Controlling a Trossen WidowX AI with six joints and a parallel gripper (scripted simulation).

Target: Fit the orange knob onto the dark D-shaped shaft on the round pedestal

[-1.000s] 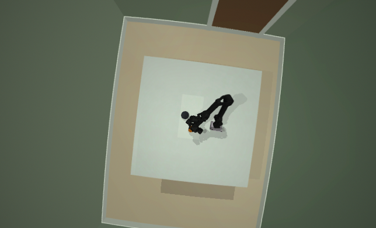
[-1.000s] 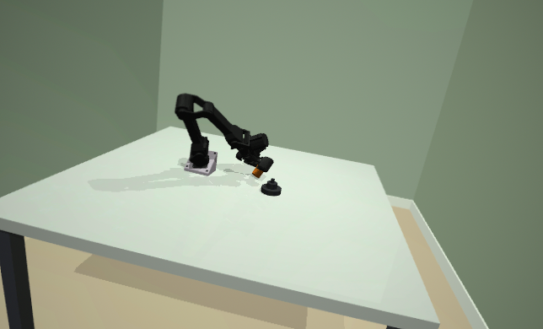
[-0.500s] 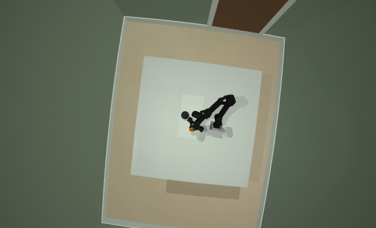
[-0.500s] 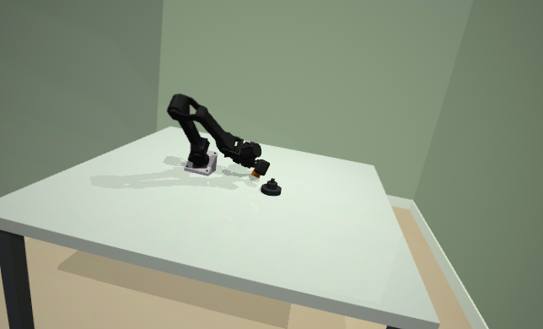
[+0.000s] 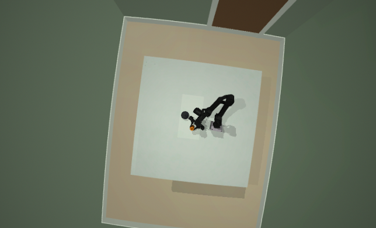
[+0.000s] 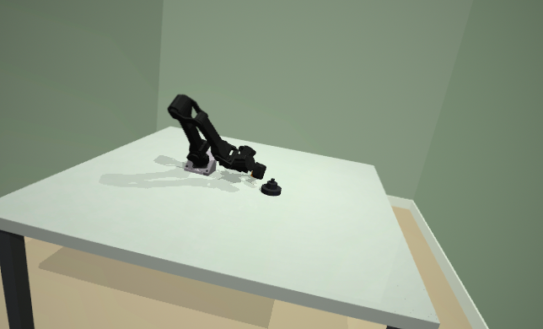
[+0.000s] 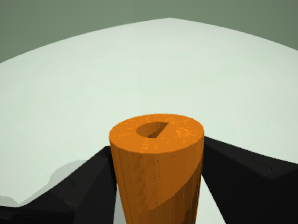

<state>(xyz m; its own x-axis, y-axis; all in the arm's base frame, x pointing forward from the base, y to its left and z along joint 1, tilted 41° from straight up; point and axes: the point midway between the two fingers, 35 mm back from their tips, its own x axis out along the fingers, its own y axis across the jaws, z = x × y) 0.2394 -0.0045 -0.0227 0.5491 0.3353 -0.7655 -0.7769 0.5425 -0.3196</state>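
Observation:
My gripper (image 7: 154,149) (image 5: 194,127) (image 6: 258,171) is shut on the orange knob (image 7: 157,179) (image 5: 191,128) (image 6: 253,173). In the wrist view the knob fills the middle between the two black fingers, and its open end shows a hole with one flat side. The gripper is low over the table and tilted towards level. The dark round pedestal (image 5: 185,114) (image 6: 271,188) with its short shaft (image 6: 272,180) stands on the table a little way from the knob. The knob is beside the pedestal, not over it. The pedestal is out of the wrist view.
The arm's base (image 5: 216,126) (image 6: 200,166) is bolted to the pale table (image 5: 167,152) (image 6: 190,219). A lighter rectangular patch (image 5: 187,100) marks the table under the pedestal and gripper. The floor (image 5: 126,187) lies around the table.

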